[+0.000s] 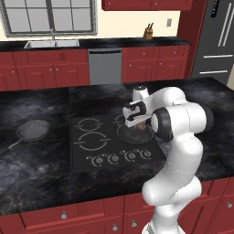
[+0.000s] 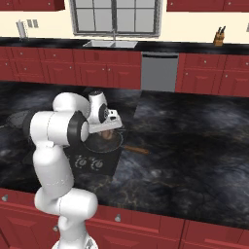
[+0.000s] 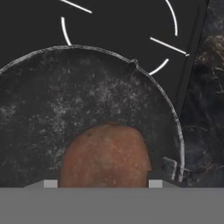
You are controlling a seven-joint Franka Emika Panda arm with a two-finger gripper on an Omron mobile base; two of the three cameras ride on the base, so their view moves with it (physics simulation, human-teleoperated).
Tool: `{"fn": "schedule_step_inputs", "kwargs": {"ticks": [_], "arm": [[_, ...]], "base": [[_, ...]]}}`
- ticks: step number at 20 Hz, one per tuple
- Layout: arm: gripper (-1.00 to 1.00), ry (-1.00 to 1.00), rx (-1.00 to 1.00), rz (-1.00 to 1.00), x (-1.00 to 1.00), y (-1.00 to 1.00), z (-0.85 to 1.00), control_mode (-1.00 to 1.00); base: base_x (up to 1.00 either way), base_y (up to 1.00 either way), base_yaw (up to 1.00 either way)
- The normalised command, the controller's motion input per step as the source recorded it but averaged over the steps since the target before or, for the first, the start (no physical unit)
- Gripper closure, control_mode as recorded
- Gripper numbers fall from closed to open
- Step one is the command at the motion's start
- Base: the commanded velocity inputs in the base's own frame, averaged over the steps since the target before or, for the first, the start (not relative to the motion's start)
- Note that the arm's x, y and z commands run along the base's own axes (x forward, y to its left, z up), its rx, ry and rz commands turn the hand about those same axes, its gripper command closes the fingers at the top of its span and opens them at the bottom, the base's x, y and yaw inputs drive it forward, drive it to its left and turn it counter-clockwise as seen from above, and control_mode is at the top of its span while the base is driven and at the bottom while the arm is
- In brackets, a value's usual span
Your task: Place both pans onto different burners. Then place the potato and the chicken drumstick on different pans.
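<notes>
Gripper [image 1: 141, 124] is sitting low over the pan [image 3: 87, 100] that's on the front right burner of the cooktop [image 1: 91, 157], and it's got the potato [image 3: 105, 155] between its fingers, jaws about half open and closed around that brown lump. From the hand view the potato is right up against the camera with the pan's grey floor spread out behind it, so I'm pretty much over the middle of the pan. Can't honestly tell whether the potato is already touching the pan bottom or hanging just above it.

So I'd say I'm on the "potato into a pan" step, right at the drop-off. Next move, as I see it: ease down the last bit if there's any gap, open up, and lift straight out so I don't nudge the potato or the pan.

Still plenty left after that. The other pan [image 1: 33, 130] is sitting on the counter [image 1: 41, 173] well to the left of the cooktop, not on a burner yet. There's also a small orange-brown thing [image 2: 137, 150] reaching out just right of the cooktop, the wooden handle of the pan under the gripper.
</notes>
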Motion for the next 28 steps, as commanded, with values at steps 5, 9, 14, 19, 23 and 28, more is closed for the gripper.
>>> {"fn": "schedule_step_inputs", "kwargs": {"ticks": [5, 9, 14, 19, 23, 28], "arm": [[1.00, 0.00, 0.00, 0.00, 0.22, 0.17, -0.49, -1.00], [1.00, 0.00, 0.00, 0.00, 0.02, 0.14, -0.37, -1.00], [-1.00, 0.00, 0.00, 0.00, 0.01, 0.08, -0.35, -1.00], [-1.00, -0.06, 0.00, 0.00, -0.05, 0.02, 0.21, -1.00], [-1.00, -0.10, 0.00, 0.00, -0.10, 0.00, 0.52, -1.00], [-1.00, -0.01, 0.05, 0.00, -0.02, 0.00, 0.04, -1.00]], "base": [[0.00, 0.00, 0.00], [0.00, 0.00, 0.00], [0.00, 0.00, 0.00], [0.00, 0.00, 0.00], [0.00, 0.00, 0.00], [0.00, 0.00, 0.00]]}}
